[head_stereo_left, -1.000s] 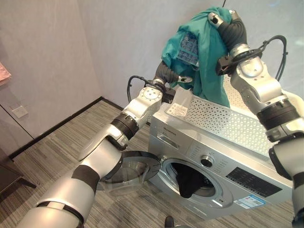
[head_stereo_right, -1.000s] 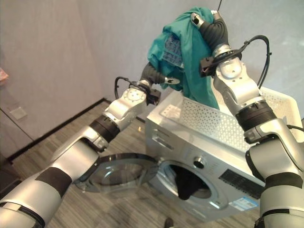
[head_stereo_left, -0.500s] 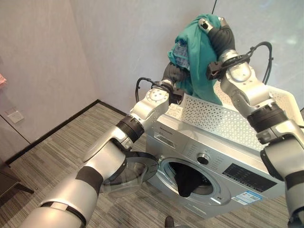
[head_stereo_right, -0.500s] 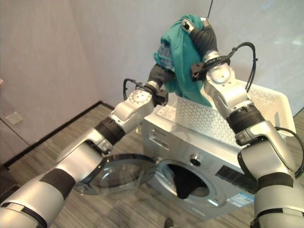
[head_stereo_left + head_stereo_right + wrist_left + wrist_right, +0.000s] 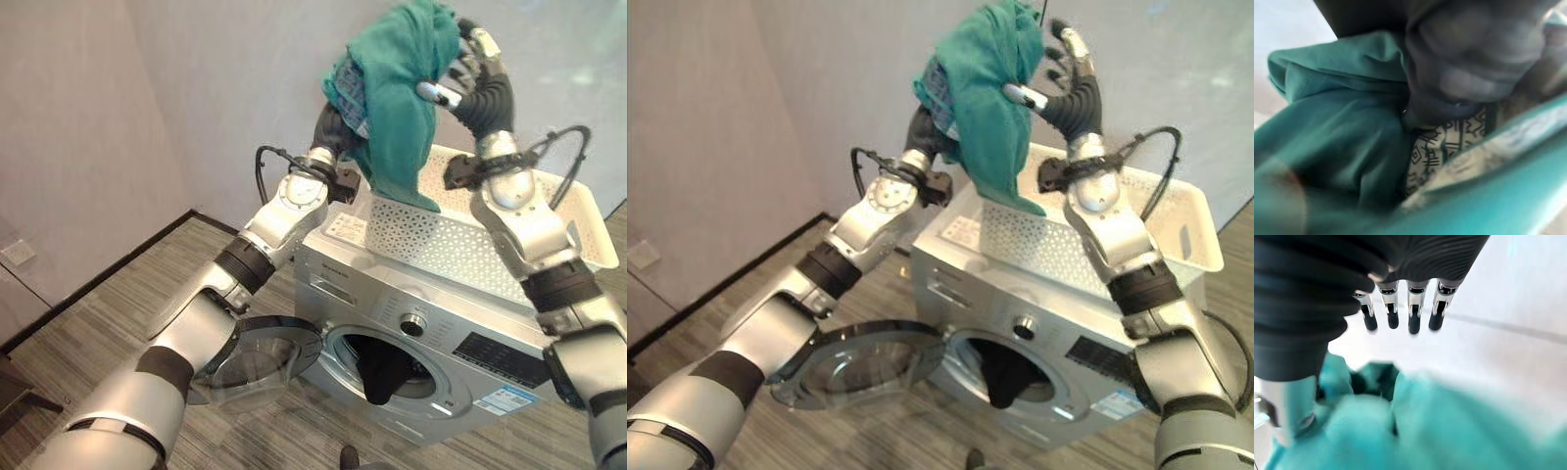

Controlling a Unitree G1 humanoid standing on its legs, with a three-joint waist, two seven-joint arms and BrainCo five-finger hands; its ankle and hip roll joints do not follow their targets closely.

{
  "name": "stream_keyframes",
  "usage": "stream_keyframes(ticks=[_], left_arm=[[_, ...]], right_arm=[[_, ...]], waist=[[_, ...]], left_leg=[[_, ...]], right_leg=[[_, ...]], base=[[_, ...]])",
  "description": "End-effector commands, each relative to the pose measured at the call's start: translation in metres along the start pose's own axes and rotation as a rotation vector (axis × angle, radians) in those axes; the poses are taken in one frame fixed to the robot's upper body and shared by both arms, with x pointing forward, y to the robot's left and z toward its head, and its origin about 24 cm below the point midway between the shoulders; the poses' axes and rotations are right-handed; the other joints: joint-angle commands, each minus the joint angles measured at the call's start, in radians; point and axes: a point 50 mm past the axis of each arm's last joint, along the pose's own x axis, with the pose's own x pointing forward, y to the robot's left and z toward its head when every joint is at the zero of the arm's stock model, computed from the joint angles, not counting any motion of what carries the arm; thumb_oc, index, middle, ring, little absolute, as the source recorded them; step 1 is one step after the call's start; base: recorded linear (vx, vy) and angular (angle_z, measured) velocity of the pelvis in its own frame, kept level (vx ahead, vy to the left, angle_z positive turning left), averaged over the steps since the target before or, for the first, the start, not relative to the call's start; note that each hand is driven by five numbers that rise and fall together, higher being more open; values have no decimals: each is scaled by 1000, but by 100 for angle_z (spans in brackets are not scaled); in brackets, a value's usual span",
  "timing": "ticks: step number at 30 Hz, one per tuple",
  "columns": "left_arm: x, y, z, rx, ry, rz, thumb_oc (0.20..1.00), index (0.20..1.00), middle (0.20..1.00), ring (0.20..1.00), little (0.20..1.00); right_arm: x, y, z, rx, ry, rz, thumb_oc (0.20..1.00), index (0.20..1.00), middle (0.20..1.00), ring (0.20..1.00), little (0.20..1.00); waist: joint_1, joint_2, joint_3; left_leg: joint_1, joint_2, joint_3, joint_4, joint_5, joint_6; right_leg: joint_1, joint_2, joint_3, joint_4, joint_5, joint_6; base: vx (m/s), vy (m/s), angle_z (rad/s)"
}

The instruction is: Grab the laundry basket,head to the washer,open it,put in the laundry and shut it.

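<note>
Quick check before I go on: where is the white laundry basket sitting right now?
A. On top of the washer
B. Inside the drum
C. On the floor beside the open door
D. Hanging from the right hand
A. The white perforated laundry basket rests on the top of the washer, behind the control panel, while the teal garment is held up above it.

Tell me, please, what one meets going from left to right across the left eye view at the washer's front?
Open door → drum opening with a dark garment hanging out → knob → dark panel → blue sticker.
</note>
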Motion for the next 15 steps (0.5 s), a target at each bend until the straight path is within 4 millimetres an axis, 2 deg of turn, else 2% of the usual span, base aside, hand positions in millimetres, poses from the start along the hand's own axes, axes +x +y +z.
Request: stream_keyframes(ticks=[1, 2, 4, 5, 6, 7, 9, 10, 11, 12, 13, 14, 15], left_arm=[[20, 19, 77, 28, -333, 82, 200, 200, 200, 200, 200], [20, 18, 77, 26, -331, 78, 200, 200, 200, 200, 200], [19, 28, 90, 31, -375, 102, 200, 200, 200, 200, 200], [19, 40, 105, 49, -429, 139, 200, 200, 200, 200, 200], [18, 46, 110, 55, -446, 160, 200, 200, 200, 200, 200], [18, 44, 110, 52, -445, 156, 200, 200, 200, 200, 200], [17, 57, 125, 81, -495, 199, 200, 200, 200, 200, 200], [16, 61, 131, 93, -515, 215, 200, 200, 200, 200, 200], [16, 60, 131, 91, -514, 212, 200, 200, 200, 200, 200], [15, 63, 134, 104, -528, 226, 200, 200, 200, 200, 200], [11, 73, 139, 121, -549, 266, 200, 200, 200, 200, 200], [11, 72, 138, 120, -546, 262, 200, 200, 200, 200, 200], [8, 76, 140, 128, -560, 280, 200, 200, 200, 200, 200]], right_arm=[[4, -63, 9, -263, -68, -184, 1000, 1000, 1000, 1000, 1000], [2, -64, 8, -265, -66, -187, 1000, 1000, 1000, 1000, 1000], [-9, -89, 0, -395, -25, -246, 1000, 1000, 1000, 1000, 1000], [-25, -115, -10, -506, 33, -310, 1000, 1000, 1000, 1000, 1000], [-34, -127, -14, -556, 67, -342, 1000, 1000, 1000, 1000, 1000], [-36, -129, -14, -559, 69, -345, 1000, 1000, 1000, 1000, 1000], [-67, -164, -31, -656, 193, -439, 1000, 1000, 1000, 1000, 1000], [-80, -172, -38, -670, 238, -470, 1000, 1000, 1000, 1000, 1000], [-82, -173, -38, -671, 240, -473, 1000, 1000, 1000, 1000, 1000], [-97, -179, -45, -678, 288, -505, 1000, 1000, 1000, 1000, 1000], [-129, -187, -63, -684, 402, -549, 1000, 1000, 1000, 1000, 1000], [-132, -188, -62, -686, 405, -551, 1000, 1000, 1000, 1000, 1000], [-151, -190, -72, -684, 476, -565, 1000, 1000, 1000, 1000, 1000]], waist=[[11, 70, -17], [14, 68, -18], [5, 73, -20], [-5, 78, -21], [-8, 79, -22], [-5, 78, -24], [-16, 81, -27], [-16, 82, -28], [-14, 80, -29], [-14, 81, -29], [-15, 83, -27], [-13, 81, -30], [-11, 79, -27]], left_leg=[[9, 3, -2, 5, -75, 30], [9, 3, -2, 5, -76, 30], [11, 2, 2, 5, -78, 31], [12, 0, 4, 5, -80, 33], [12, -1, 4, 5, -81, 34], [12, -1, 3, 5, -81, 34], [10, -2, 3, 5, -83, 35], [9, -3, 2, 5, -83, 36], [8, -3, 1, 5, -83, 36], [7, -3, 0, 5, -82, 37], [4, -6, -3, 5, -83, 38], [3, -6, -5, 5, -83, 38], [-3, -8, -6, 5, -74, 40]], right_leg=[[8, -42, -9, 94, -143, 68], [8, -42, -9, 94, -144, 68], [7, -42, -6, 93, -143, 70], [6, -43, -4, 93, -143, 73], [5, -44, -3, 94, -142, 74], [5, -44, -4, 94, -143, 74], [4, -46, -4, 94, -142, 76], [4, -47, -5, 93, -142, 77], [4, -47, -6, 93, -142, 77], [5, -49, -9, 92, -142, 78], [5, -50, -13, 91, -142, 78], [6, -50, -14, 91, -143, 78], [2, -52, -18, 90, -135, 76]], base=[[27, 27, -16], [17, 16, -22], [21, 20, -19], [27, 22, -10], [21, 16, -5], [9, 7, 3], [0, 0, 0], [22, 0, -4], [0, 0, 0], [15, 1, -5], [15, 1, -5], [0, 0, 0], [0, 0, 0]])
